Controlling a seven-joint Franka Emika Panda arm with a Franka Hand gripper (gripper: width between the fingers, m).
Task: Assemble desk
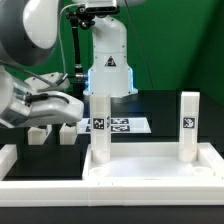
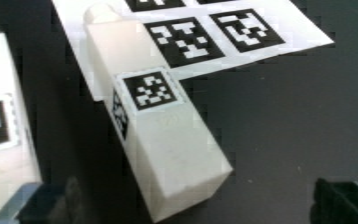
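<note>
Wrist view shows blurred, cropped fingers (image 2: 350, 201) spread open, a leg (image 2: 162, 135) between them.

Black table (image 1: 165, 110) with tabletop (image 1: 150, 168), marker board (image 1: 125, 125), loose leg (image 2: 158, 130).

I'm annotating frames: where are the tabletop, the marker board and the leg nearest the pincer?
tabletop (image 1: 150, 172), exterior view, front rim
marker board (image 2: 247, 30), wrist view, printed tag
leg (image 2: 167, 140), wrist view, face below tag
</note>
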